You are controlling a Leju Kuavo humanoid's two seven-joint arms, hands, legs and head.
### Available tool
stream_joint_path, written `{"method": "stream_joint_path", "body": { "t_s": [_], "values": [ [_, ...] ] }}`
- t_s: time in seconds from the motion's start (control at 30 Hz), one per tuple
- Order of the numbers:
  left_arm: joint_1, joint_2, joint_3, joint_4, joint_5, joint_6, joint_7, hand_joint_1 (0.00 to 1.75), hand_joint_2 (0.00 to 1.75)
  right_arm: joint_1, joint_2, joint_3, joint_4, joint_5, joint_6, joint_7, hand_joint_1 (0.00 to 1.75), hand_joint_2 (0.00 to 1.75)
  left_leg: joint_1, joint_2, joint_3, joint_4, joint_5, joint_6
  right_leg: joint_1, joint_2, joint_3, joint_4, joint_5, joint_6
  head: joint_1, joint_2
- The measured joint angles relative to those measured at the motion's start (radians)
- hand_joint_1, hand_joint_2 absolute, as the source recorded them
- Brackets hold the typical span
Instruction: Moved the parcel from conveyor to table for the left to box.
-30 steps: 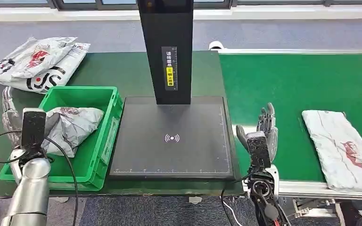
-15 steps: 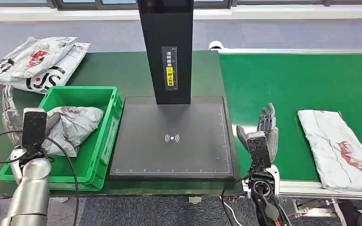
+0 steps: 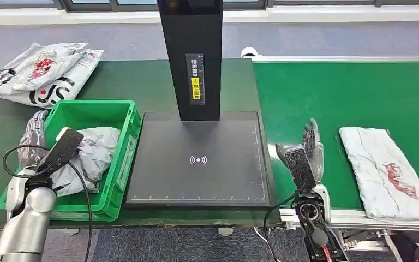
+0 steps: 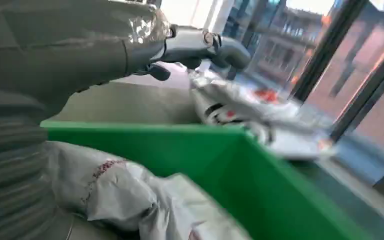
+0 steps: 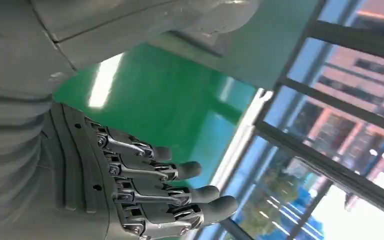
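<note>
Head view, clock directions from frame centre.

Parcel (image 3: 386, 172): white poly mailer with a red print, lying flat on the green conveyor belt (image 3: 354, 93) at about 4 o'clock, long axis running roughly 11 to 5. Not touched by either robot hand.

Right robot hand (image 3: 310, 152): just beside the parcel, on its 9 o'clock side, over the belt's near edge. Fingers extended and apart, palm empty; the right wrist view (image 5: 150, 190) confirms straight, spread fingers with nothing in them.

Left robot hand (image 3: 33, 139): at 8 o'clock, at the outer wall of the green crate (image 3: 121, 117). Its fingers are visible beside the crate wall, straight and extended; though the left wrist view is blurred, the hand is open and holding nothing.

Crate holds a crumpled grey-white bag (image 3: 95, 150); it sits on the dark green desk (image 3: 136, 82).

Black scanner pad (image 3: 199, 180) with upright column (image 3: 191, 33) between crate and belt.

Stack of printed mailers (image 3: 43, 71) at 10 o'clock on the desk.
</note>
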Motion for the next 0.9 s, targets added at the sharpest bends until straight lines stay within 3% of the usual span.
{"method": "stream_joint_path", "body": {
  "t_s": [0.1,0.2,0.37,0.63,0.77,0.9],
  "values": [
    [-0.003,0.176,-0.032,-0.012,0.055,-0.308,-0.030,0.00,1.75,0.004,-0.017,-0.003,0.004,0.022,0.032,0.027,0.00,1.75,0.006,0.007,-0.001,0.000,-0.001,-0.005,0.003,0.007,-0.003,0.000,0.003,-0.004,0.000,0.000],
    [-0.042,0.334,-0.032,-0.023,0.111,-0.471,-0.090,0.00,1.75,0.017,-0.032,-0.020,0.003,0.046,0.041,0.050,0.00,1.75,0.007,0.008,-0.002,0.000,-0.001,-0.007,0.004,0.009,-0.005,0.000,0.003,-0.006,0.000,0.000],
    [-0.149,0.510,-0.055,-0.030,0.177,-0.692,-0.148,0.00,1.75,0.030,-0.033,-0.055,-0.017,0.101,0.061,0.076,0.00,1.75,0.010,0.008,-0.003,0.000,0.000,-0.009,0.006,0.008,-0.006,0.000,0.003,-0.008,0.000,0.000],
    [-0.387,0.663,-0.220,0.048,0.375,-0.802,-0.191,0.00,1.75,0.051,-0.033,-0.112,-0.034,0.133,0.095,0.059,0.00,1.75,0.009,0.009,-0.003,0.000,0.000,-0.010,0.006,0.009,-0.006,0.000,0.004,-0.009,0.000,0.000],
    [-0.447,0.693,-0.265,0.077,0.399,-0.804,-0.186,0.00,1.75,0.054,-0.033,-0.122,-0.035,0.136,0.095,0.061,0.00,1.75,0.010,0.008,-0.003,0.000,0.000,-0.010,0.007,0.008,-0.007,0.000,0.004,-0.009,0.000,0.000],
    [-0.618,0.685,-0.323,0.175,0.467,-0.843,-0.185,0.00,1.75,0.079,-0.033,-0.136,-0.062,0.129,0.096,0.068,0.00,1.75,0.010,0.004,-0.004,0.000,0.001,-0.010,0.007,0.005,-0.006,0.000,0.003,-0.009,0.000,0.000]
  ]
}}
